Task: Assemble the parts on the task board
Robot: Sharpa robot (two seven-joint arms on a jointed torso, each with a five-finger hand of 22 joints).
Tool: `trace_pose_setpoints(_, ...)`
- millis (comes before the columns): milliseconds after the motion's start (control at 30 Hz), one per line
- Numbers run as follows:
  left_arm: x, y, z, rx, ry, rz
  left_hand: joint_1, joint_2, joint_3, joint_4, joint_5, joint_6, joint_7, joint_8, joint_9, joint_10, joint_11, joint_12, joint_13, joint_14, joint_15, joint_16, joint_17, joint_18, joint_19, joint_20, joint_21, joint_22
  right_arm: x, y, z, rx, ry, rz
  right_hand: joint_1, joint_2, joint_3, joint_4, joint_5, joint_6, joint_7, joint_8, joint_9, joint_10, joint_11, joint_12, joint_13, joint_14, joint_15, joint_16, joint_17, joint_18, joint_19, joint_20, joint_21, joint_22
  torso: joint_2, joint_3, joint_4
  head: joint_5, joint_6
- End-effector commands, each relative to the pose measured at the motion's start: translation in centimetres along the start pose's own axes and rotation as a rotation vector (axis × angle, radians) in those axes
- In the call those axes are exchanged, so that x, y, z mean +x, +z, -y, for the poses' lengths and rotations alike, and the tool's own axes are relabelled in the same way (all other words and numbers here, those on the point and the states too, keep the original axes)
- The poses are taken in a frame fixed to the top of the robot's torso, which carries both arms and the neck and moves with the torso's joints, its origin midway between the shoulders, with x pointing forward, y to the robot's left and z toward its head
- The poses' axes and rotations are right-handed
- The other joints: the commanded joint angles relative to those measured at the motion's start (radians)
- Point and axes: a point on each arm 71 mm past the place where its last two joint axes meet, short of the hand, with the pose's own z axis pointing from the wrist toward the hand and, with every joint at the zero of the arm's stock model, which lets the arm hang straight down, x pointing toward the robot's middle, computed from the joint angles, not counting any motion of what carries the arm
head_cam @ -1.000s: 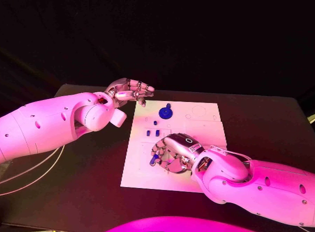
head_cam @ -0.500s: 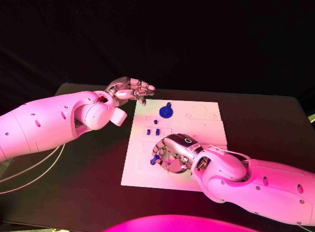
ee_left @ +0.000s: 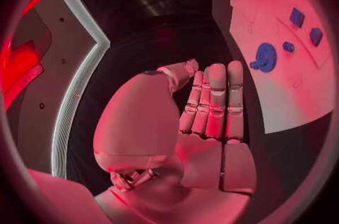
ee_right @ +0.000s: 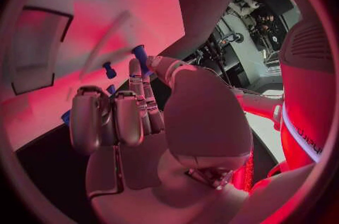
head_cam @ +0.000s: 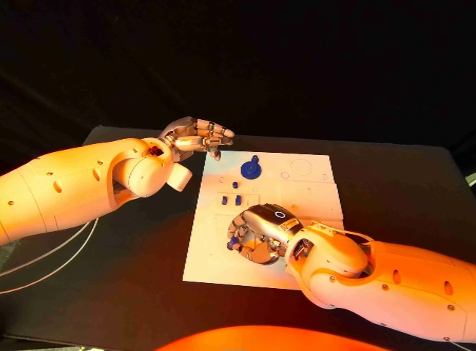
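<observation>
The white task board (head_cam: 301, 191) lies in the middle of the black table. My right hand (head_cam: 261, 232) hovers over its near half and pinches a small blue part (head_cam: 233, 241) between thumb and fingertip; the same part (ee_right: 140, 55) shows at the fingertips in the right wrist view. A blue gear (head_cam: 251, 170) sits on the board's far half, with small blue parts (head_cam: 232, 199) a little nearer. My left hand (head_cam: 201, 135) is off the board's far left corner, fingers curled in and holding nothing. The gear (ee_left: 265, 57) shows beyond the fingers (ee_left: 215, 100) in the left wrist view.
Bare black table (head_cam: 406, 183) surrounds the board on all sides. Printed outlines mark the board's far right area (head_cam: 301, 168). My left forearm (head_cam: 80, 186) lies over the table's left side, and my right forearm (head_cam: 395, 281) covers the near right corner.
My right hand has edged slightly leftward over the board, still holding the blue part. The left hand has stayed where it was.
</observation>
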Motion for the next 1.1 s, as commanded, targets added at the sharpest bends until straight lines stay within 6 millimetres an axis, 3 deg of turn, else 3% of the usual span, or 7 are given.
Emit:
trace_pose_setpoints(33, 0.2, 0.0, 0.1, 0.005, -0.010, -0.017, -0.003, 0.001, -0.004, 0.001, 0.001, -0.008, -0.001, 0.006, 0.001, -0.006, 0.001, 0.001, -0.001, -0.002, 0.006, -0.002, -0.002, 0.015, 0.006, 0.002, -0.007, -0.001, 0.5, 0.0, -0.1, 0.000, -0.022, -0.033, -0.019, -0.002, 0.000, -0.004, 0.004, -0.015, 0.003, -0.003, 0.030, 0.001, 0.008, -0.005, 0.002, 0.032, -0.001, -0.001, 0.001, -0.014, 0.017, -0.004, -0.001, 0.088, 0.000, -0.0001, -0.0001, 0.002, -0.002)
trace_pose_setpoints(133, 0.2, 0.0, 0.1, 0.005, -0.010, -0.018, -0.003, 0.001, -0.004, 0.001, 0.001, -0.008, -0.001, 0.006, 0.001, -0.006, 0.001, 0.001, -0.001, -0.002, 0.006, -0.002, -0.002, 0.015, 0.006, 0.002, -0.007, -0.001, 0.6, 0.0, -0.1, 0.002, -0.022, -0.037, -0.036, -0.009, -0.002, -0.002, 0.003, -0.042, 0.010, -0.021, 0.023, 0.004, 0.012, -0.007, 0.006, 0.033, 0.003, 0.001, 0.005, -0.016, 0.021, -0.001, 0.007, 0.095, 0.000, -0.0002, -0.0002, 0.002, -0.002)
trace_pose_setpoints(333, 0.2, 0.0, 0.1, 0.004, -0.010, -0.018, -0.004, 0.001, -0.005, 0.003, 0.001, -0.009, -0.001, 0.007, 0.002, -0.008, 0.002, 0.002, -0.002, -0.002, 0.006, -0.002, -0.002, 0.015, 0.008, 0.002, -0.009, -0.003, 0.7, 0.1, -0.1, 0.004, -0.023, -0.045, -0.044, -0.016, -0.004, -0.004, 0.002, -0.057, 0.010, -0.033, 0.019, 0.003, 0.013, -0.009, 0.009, 0.033, 0.003, 0.001, 0.004, -0.016, 0.020, 0.000, 0.004, 0.094, 0.000, 0.0000, 0.0001, 0.003, -0.003)
trace_pose_setpoints(733, 0.1, 0.0, 0.1, 0.003, -0.009, -0.016, -0.004, 0.001, -0.005, 0.003, 0.001, -0.009, -0.001, 0.007, 0.002, -0.008, 0.002, 0.002, -0.002, -0.002, 0.006, -0.002, -0.002, 0.015, 0.008, 0.002, -0.009, -0.003, 0.6, -0.1, -0.1, 0.001, -0.014, -0.030, -0.075, -0.052, -0.019, -0.005, 0.001, -0.138, 0.009, -0.090, -0.004, -0.001, 0.005, -0.018, 0.022, 0.031, -0.002, -0.003, -0.003, -0.015, 0.019, -0.002, 0.000, 0.094, 0.000, 0.0006, -0.0005, 0.004, -0.003)
trace_pose_setpoints(933, 0.1, -0.1, 0.1, 0.005, -0.009, -0.013, -0.004, 0.001, -0.005, 0.003, 0.001, -0.009, -0.001, 0.007, 0.002, -0.008, 0.002, 0.002, -0.002, -0.002, 0.006, -0.002, -0.002, 0.015, 0.008, 0.002, -0.009, -0.003, -0.1, -1.0, -0.5, -0.029, 0.024, 0.029, -0.088, -0.070, -0.052, -0.002, 0.001, -0.196, -0.002, -0.126, -0.020, 0.002, -0.001, -0.017, 0.036, 0.032, -0.007, -0.001, 0.000, -0.019, 0.029, -0.008, 0.020, 0.110, 0.000, 0.0016, -0.0011, 0.005, -0.001)
trace_pose_setpoints(1100, -0.1, -0.1, 0.1, 0.007, -0.007, -0.007, -0.004, 0.001, -0.005, 0.003, 0.001, -0.009, -0.001, 0.007, 0.002, -0.008, 0.002, 0.002, -0.002, -0.002, 0.006, -0.002, -0.002, 0.015, 0.008, 0.002, -0.009, -0.003, -1.3, -2.1, -0.3, -0.039, 0.066, 0.073, -0.080, -0.063, -0.124, 0.004, 0.004, -0.246, -0.018, -0.155, -0.036, 0.012, -0.012, -0.011, 0.058, 0.037, -0.016, 0.007, 0.014, -0.025, 0.040, -0.016, 0.046, 0.130, -0.001, 0.0004, -0.0023, 0.002, 0.004)
